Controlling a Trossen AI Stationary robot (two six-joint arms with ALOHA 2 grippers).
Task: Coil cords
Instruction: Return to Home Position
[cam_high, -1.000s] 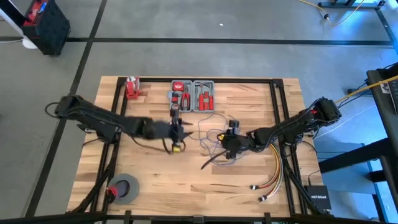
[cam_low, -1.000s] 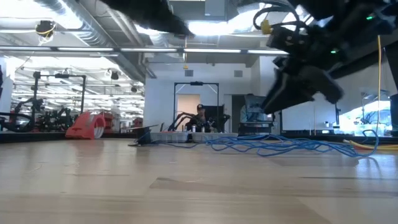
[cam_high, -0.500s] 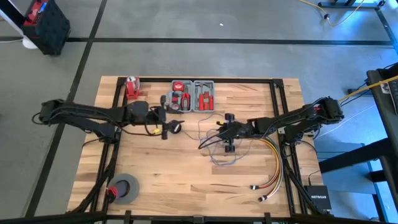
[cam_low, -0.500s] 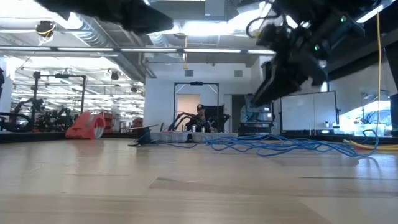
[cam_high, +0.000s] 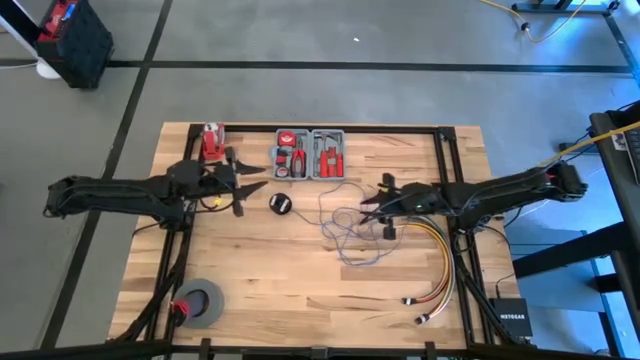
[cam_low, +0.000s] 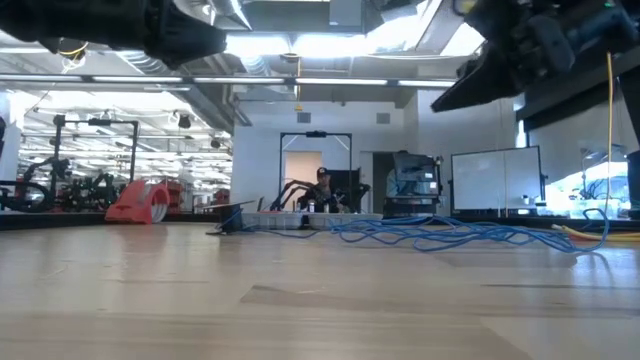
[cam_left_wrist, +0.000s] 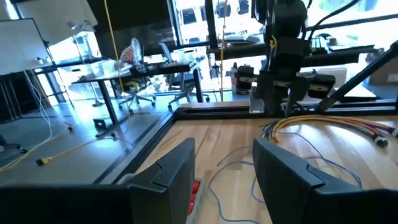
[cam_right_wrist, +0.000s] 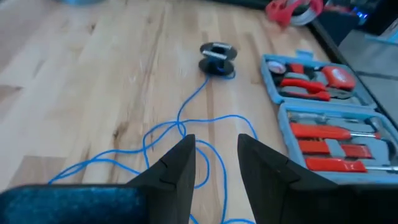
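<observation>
High view: we see the blue cords (cam_high: 345, 228) lying loose on the table (cam_high: 300, 290), near the black spool (cam_high: 280, 203). The left gripper (cam_high: 250, 182) and right gripper (cam_high: 374, 200) are both partly open and empty. We judge both should retreat raised, clear of the loops.

Wooden desk (cam_high: 300, 290), open grey tool case (cam_high: 310, 153) with red-handled tools at one long edge, red tape dispenser (cam_high: 211, 140) near it, grey tape roll (cam_high: 200, 302) at a corner, yellow-orange-red cable bundle (cam_high: 441, 270) opposite.

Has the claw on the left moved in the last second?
Yes. The left claw has drawn back leftward, from in front of the tool case to beside the red tape dispenser.
</observation>
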